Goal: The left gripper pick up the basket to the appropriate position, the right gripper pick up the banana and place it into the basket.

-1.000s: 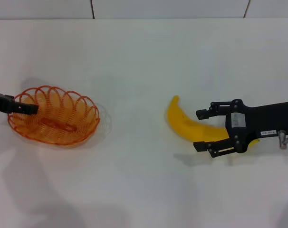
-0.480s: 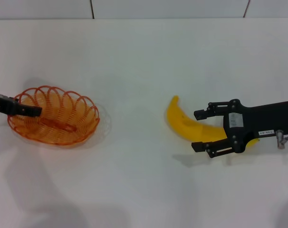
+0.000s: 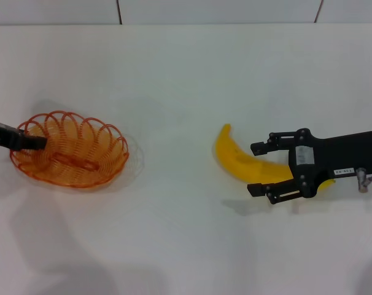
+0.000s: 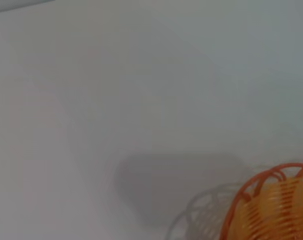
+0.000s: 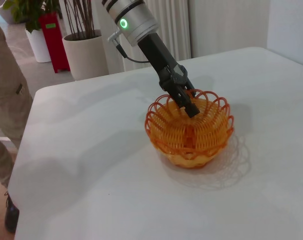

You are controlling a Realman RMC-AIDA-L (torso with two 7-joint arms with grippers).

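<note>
The orange wire basket sits on the white table at the left. It also shows in the right wrist view and in a corner of the left wrist view. My left gripper reaches over the basket's left rim, and in the right wrist view its fingers are closing but still mostly open. The yellow banana lies on the table at the right. My right gripper is open and straddles the banana's right half, one finger on each side, without pinching it.
The table's back edge meets a tiled wall. In the right wrist view, potted plants are beyond the table's far side and a standing person is beyond its left side.
My right gripper shifted slightly left along the banana, then held still. My left gripper's tip pushed a little further over the rim, then drew back. The basket and banana have not moved.
</note>
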